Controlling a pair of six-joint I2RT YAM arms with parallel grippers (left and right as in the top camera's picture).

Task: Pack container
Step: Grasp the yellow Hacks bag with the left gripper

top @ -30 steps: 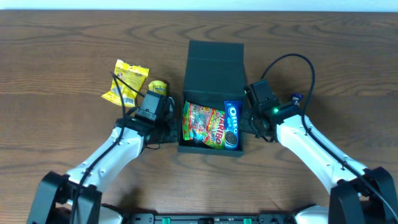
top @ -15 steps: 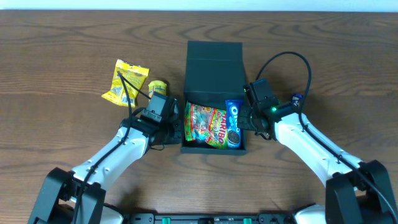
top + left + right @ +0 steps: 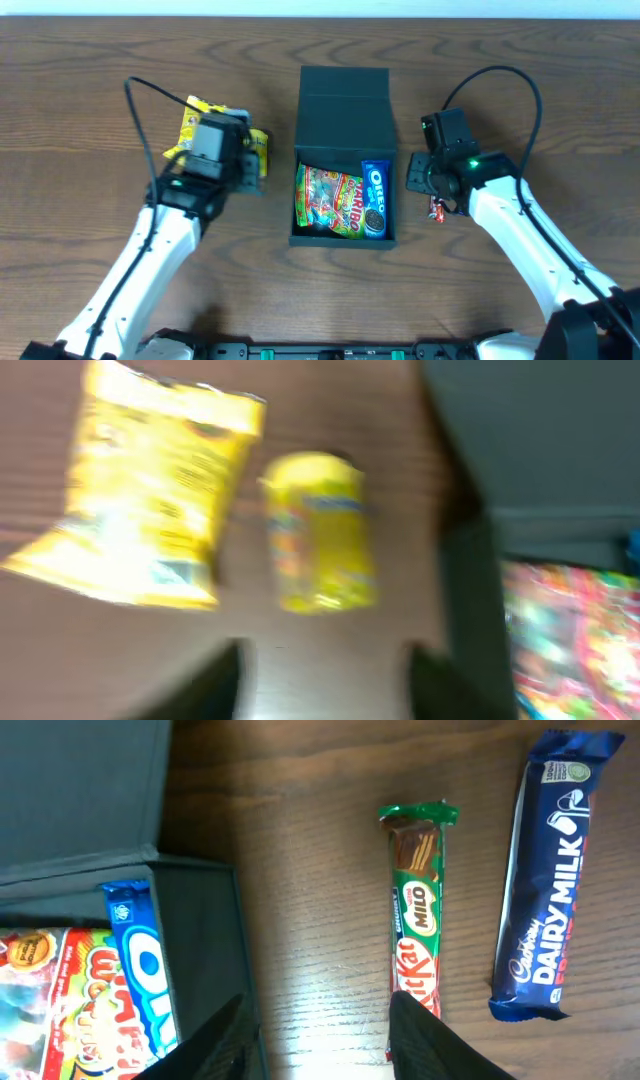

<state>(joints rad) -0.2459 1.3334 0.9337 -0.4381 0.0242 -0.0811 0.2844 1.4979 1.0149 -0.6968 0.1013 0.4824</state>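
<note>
The dark teal container stands mid-table with its flap lid folded back. Inside lie a Haribo bag and a blue Oreo pack. My left gripper hovers left of the container, near its back corner, open and empty. In the left wrist view, which is blurred, the left gripper is just short of a small yellow packet and a larger yellow bag. My right gripper is open just right of the container wall. The right gripper has bare table between its fingers.
A green and red KitKat Milo bar and a blue Dairy Milk bar lie side by side right of the container. The KitKat's red end peeks out under my right arm in the overhead view. Both arms' cables arc above the table.
Both grippers have pulled away from the container's sides and opened. The left one swung up and left toward the yellow packets; the right one moved a little right.
</note>
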